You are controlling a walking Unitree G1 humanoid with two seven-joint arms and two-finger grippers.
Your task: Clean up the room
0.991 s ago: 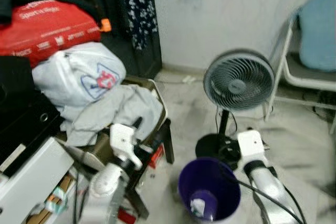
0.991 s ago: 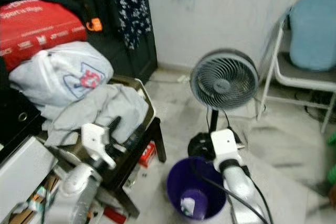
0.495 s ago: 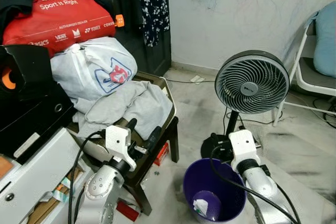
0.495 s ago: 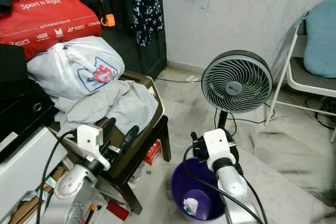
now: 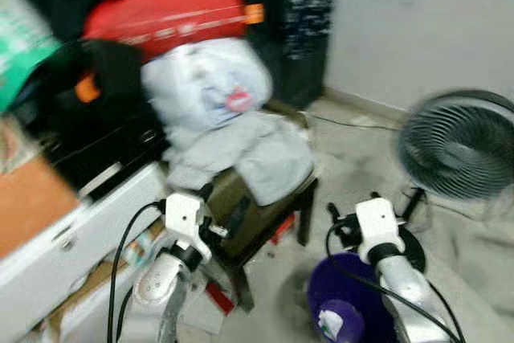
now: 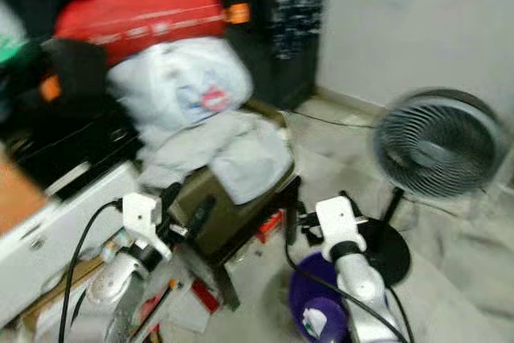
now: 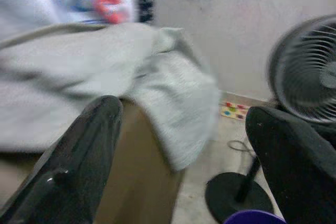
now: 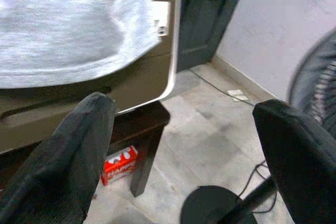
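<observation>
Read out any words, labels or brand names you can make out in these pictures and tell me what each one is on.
None can be read.
Red bag: white lettering, too blurred to read.
White plastic bag: red and blue logo, blurred, no legible text.
Small red box on the floor under the low table: white marks, too small and blurred.

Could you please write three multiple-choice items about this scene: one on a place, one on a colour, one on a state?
1. Where does the grey cloth lie?
A. on the floor
B. on the stool
C. in the bin

2. What colour is the bin?
A. purple
B. green
C. white

3. How are the fingers of the left gripper?
A. shut on the cloth
B. shut on nothing
C. open

Answers:
1 B: the cloth drapes over the stool's top, under the white bag.
2 A: its rim and inside are purple.
3 C: the left wrist view shows a wide gap between the two fingers.
</observation>
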